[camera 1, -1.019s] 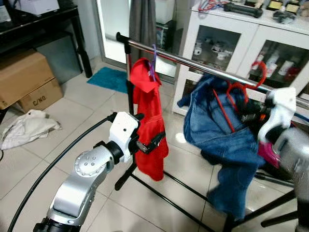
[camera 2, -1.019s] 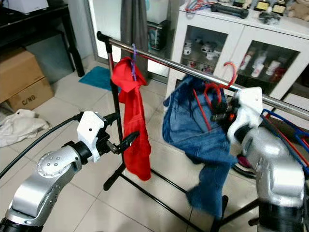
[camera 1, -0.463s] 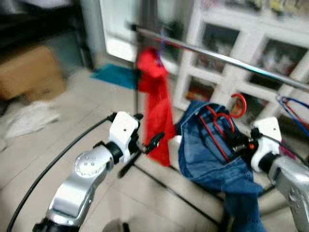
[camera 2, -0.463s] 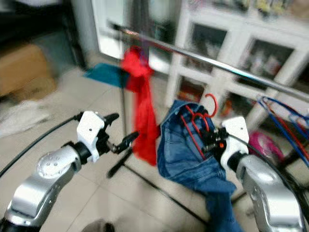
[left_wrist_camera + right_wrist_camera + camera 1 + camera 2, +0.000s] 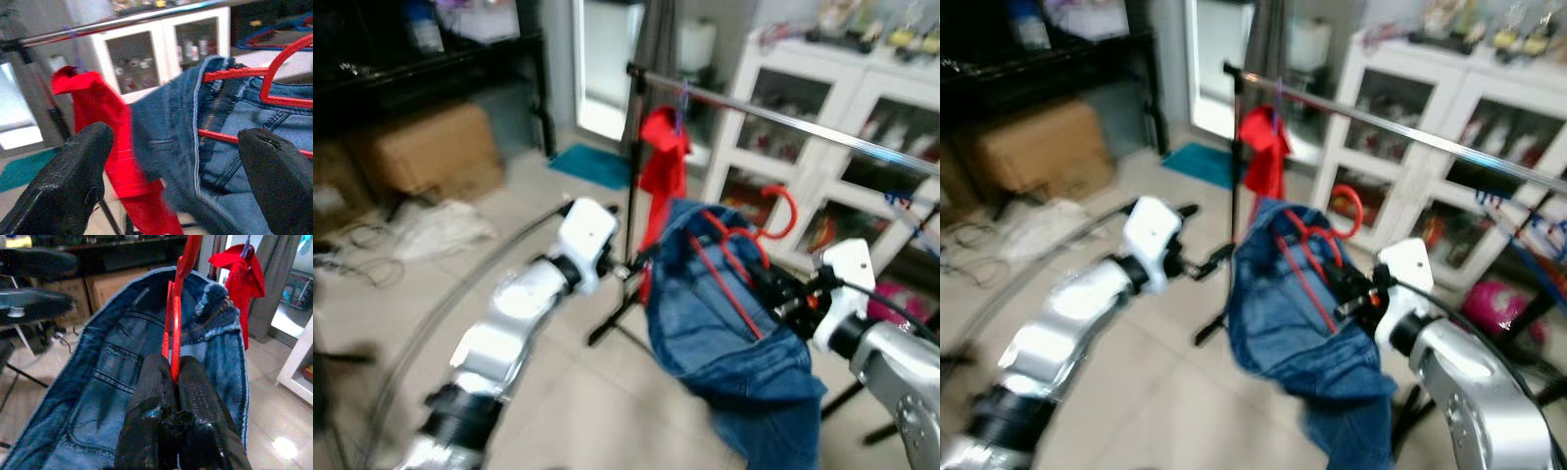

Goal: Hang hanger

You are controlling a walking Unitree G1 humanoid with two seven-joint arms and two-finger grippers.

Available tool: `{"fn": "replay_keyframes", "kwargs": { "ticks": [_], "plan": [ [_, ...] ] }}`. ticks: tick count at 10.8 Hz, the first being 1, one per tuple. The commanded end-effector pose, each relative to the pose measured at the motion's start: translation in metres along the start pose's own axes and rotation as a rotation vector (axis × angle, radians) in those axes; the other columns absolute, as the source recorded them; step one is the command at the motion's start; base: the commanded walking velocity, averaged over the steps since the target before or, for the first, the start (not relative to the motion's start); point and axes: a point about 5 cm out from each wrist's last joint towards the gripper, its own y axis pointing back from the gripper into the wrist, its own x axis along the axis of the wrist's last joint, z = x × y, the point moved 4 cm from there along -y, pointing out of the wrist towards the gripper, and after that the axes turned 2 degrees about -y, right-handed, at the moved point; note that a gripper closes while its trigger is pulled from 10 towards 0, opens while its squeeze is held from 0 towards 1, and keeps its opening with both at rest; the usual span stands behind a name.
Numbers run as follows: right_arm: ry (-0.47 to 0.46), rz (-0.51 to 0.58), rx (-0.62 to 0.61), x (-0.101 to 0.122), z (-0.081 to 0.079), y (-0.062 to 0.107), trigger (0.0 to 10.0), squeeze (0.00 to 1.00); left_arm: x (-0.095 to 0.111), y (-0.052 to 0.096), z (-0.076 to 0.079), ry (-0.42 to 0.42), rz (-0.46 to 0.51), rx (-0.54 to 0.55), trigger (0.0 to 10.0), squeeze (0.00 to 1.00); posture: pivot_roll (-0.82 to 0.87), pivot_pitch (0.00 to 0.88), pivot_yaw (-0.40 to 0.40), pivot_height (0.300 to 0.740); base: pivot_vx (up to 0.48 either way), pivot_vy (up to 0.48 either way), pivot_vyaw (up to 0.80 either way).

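In the eye views, the right gripper [image 5: 781, 292] held the red hanger [image 5: 744, 243] with jeans [image 5: 724, 343] below the rail [image 5: 803, 125]. In the left wrist view, the left gripper [image 5: 173, 181] stood wide apart. In the right wrist view, the fingers [image 5: 151, 396] pinched the hanger.

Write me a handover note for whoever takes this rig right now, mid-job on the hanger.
Right hand: shut on the red hanger, which carries the blue jeans, held below the rail.
Left hand: open, empty, beside the jeans' waistband.
Done: hanger loaded and gripped. A red garment already hangs near the rail's end.
Left: lift the hook over the rail, seat it, release.
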Motion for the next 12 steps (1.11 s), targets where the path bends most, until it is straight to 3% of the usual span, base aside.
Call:
{"fn": "replay_keyframes", "kwargs": {
  "ticks": [1,3,4,5,6,12],
  "plan": [
    [0.025,0.045,0.034,0.013,-0.006,0.001,0.0,0.00,0.008,-0.007,-0.005,-0.032,0.021,-0.004,10.0,1.00,-0.02,0.000,-0.028,0.740,0.000,0.000,0.00],
    [0.016,0.063,0.134,0.020,-0.021,0.002,0.0,0.00,-0.001,-0.020,-0.009,-0.042,-0.001,-0.020,10.0,1.00,-0.02,0.000,-0.031,0.740,0.000,0.000,0.00],
    [0.009,0.067,0.154,0.020,-0.024,0.002,0.0,0.00,-0.006,-0.022,-0.011,-0.036,-0.013,-0.023,0.0,0.73,-0.02,0.000,-0.034,0.740,0.000,0.000,0.00],
    [0.009,0.068,0.152,0.020,-0.023,0.001,0.0,0.00,-0.004,-0.022,-0.012,-0.028,-0.003,-0.025,0.0,0.48,-0.02,0.000,-0.035,0.740,0.000,0.000,0.00],
    [0.006,0.071,0.161,0.022,-0.022,-0.001,0.0,0.00,-0.006,-0.021,-0.015,-0.029,-0.006,-0.008,0.0,0.00,0.00,0.000,-0.044,0.740,0.000,0.000,0.00],
    [0.001,0.063,0.210,0.022,-0.027,-0.007,0.0,0.00,-0.003,-0.021,-0.017,-0.018,0.028,-0.017,0.0,0.00,0.01,0.000,-0.049,0.740,0.000,0.000,0.00]
  ]
}}
